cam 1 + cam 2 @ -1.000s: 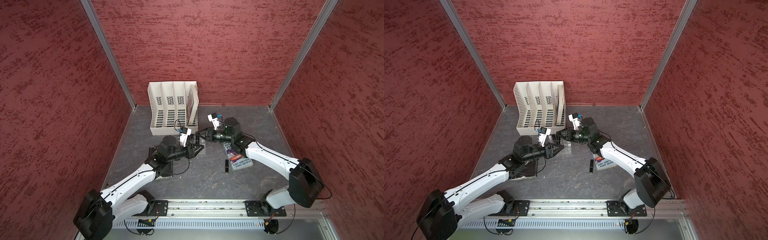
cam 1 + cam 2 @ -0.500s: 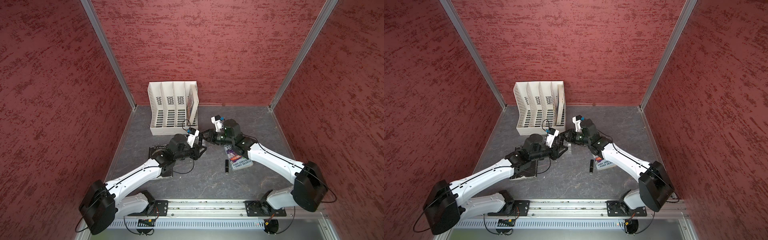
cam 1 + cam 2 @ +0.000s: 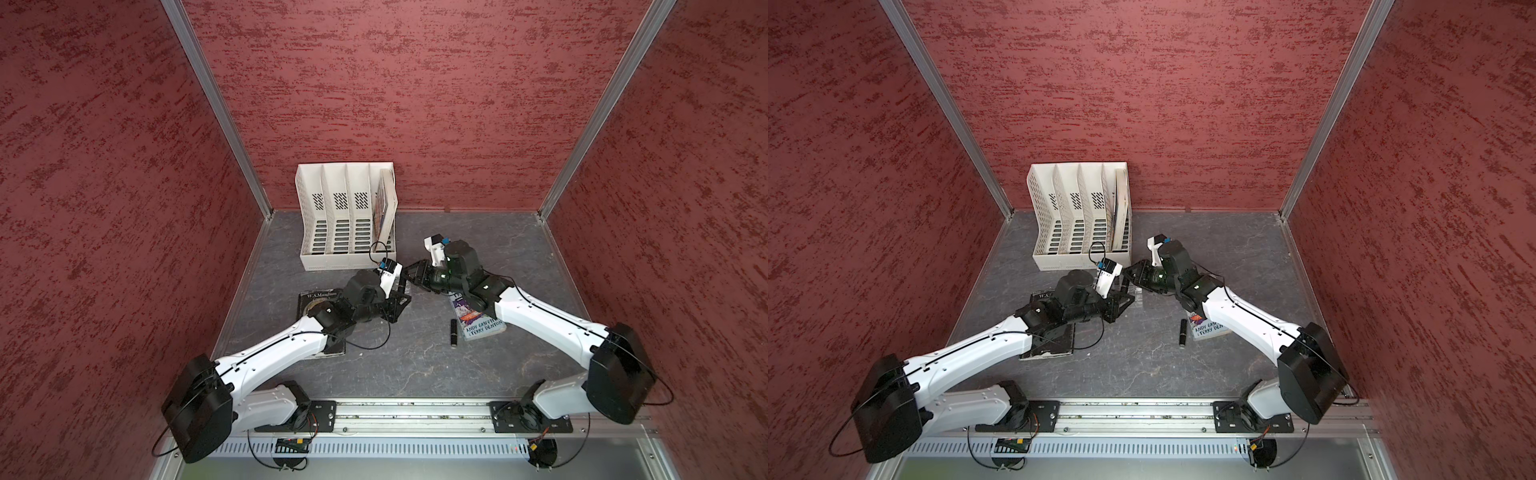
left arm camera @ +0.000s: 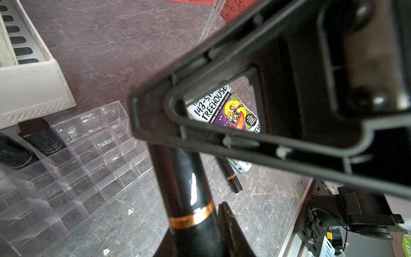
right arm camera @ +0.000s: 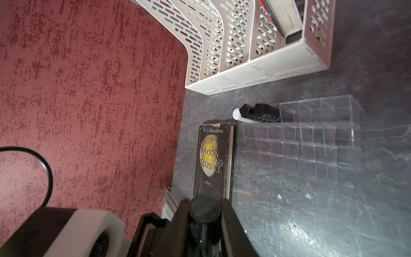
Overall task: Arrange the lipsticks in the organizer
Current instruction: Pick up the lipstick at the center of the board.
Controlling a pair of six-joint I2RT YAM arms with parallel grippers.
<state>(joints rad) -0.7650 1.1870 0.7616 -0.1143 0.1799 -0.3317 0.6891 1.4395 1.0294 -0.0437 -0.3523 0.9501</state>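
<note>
A glossy black lipstick (image 4: 186, 189) with a gold band is held in mid-air between both arms. My left gripper (image 4: 195, 227) is shut on its lower end, and my right gripper (image 5: 204, 202) is shut on its cap end (image 5: 204, 212). In both top views the grippers meet at the table's middle (image 3: 405, 282) (image 3: 1126, 284). The clear organizer (image 4: 89, 155) (image 5: 311, 144) lies just below them. Two black lipsticks (image 4: 42, 138) (image 5: 264, 112) and a white one (image 5: 241, 115) stand at one end of its back row. Another black lipstick (image 3: 454, 332) (image 4: 230, 175) lies loose on the table.
A white slotted file rack (image 3: 347, 216) holding a book stands at the back. A dark book (image 5: 213, 160) lies under my left arm. A purple paperback (image 3: 478, 324) lies under my right arm, beside the loose lipstick.
My left gripper has shut on the free end of the lipstick. The right gripper has kept its grip.
</note>
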